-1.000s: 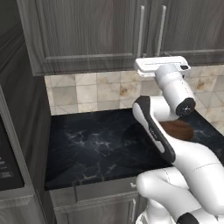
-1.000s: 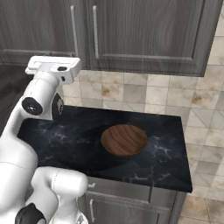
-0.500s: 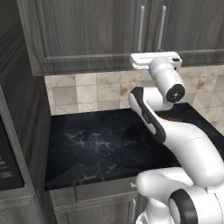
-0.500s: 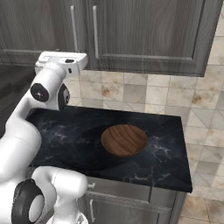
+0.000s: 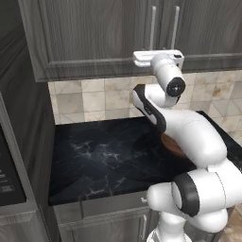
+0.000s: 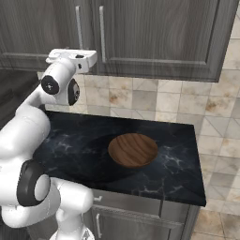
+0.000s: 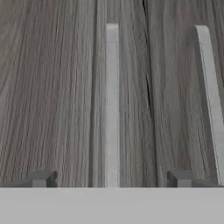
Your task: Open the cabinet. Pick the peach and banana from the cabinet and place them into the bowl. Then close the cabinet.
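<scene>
1. The cabinet [image 5: 108, 38] hangs on the wall above the worktop [image 5: 118, 156], with both doors shut. Its two silver handles [image 7: 112, 105] run vertically, side by side on either side of the door seam.
2. The gripper [image 7: 112, 179] points straight at the cabinet front, near the lower end of the handles. In the hand view its two fingertips [image 7: 41, 178] stand wide apart with the left handle midway between them. The jaws are spread and hold nothing.
3. The second handle [image 7: 210, 100] lies just outside the right fingertip in the hand view, beyond the dark seam between the doors.
4. The bowl [image 6: 133, 150] sits upright on the dark marbled worktop, roughly mid-worktop in the right base view, and looks empty.
5. In the left base view the arm covers most of the bowl; only a brown sliver [image 5: 171, 144] shows beside the forearm.
6. Peach and banana cannot be seen behind the closed doors.
7. In the base views the white hand [image 6: 72, 58] blocks the fingertips, so whether they touch the door cannot be told there. The handle tops show just below the upper edge in both base views.
8. A tiled backsplash [image 6: 154, 101] runs between the cabinet and the worktop. Low cabinet fronts [image 6: 136, 220] with short handles sit under the worktop. A dark appliance [image 5: 12, 165] stands at the left edge of the left base view, cut off by the frame.
</scene>
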Motion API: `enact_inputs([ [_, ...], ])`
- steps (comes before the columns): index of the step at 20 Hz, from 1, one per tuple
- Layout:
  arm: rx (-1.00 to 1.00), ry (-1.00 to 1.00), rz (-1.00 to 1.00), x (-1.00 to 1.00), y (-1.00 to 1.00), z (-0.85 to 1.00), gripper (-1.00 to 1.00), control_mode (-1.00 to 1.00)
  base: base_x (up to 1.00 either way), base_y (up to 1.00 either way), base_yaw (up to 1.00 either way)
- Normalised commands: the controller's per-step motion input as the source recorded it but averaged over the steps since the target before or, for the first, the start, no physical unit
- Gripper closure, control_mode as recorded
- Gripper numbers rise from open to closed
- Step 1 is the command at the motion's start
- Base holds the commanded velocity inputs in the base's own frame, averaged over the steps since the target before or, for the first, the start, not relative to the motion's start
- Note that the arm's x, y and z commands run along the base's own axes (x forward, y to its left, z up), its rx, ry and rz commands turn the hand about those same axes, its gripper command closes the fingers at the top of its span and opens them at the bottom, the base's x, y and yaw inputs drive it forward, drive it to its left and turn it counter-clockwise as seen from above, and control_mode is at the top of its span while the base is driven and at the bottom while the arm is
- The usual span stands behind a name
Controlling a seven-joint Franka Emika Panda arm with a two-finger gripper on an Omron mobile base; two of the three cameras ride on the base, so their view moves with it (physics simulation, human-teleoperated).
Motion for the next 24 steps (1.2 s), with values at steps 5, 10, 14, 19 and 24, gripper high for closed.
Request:
enact_inputs([
  [5,0.00,0.02,0.00,0.96,0.05,-0.09,-1.00,-1.00,0.00,0.00,0.00],
  [10,0.00,0.04,0.00,1.00,0.00,-0.20,-1.00,-1.00,0.00,0.00,0.00],
  [14,0.00,0.00,0.00,0.37,0.00,-0.09,1.00,-1.00,0.00,0.00,0.00],
  [19,0.00,0.00,0.00,0.00,0.00,0.00,1.00,-1.00,0.00,0.00,0.00],
  [24,0.00,0.00,0.00,0.00,0.00,0.05,1.00,-1.00,0.00,0.00,0.00],
])
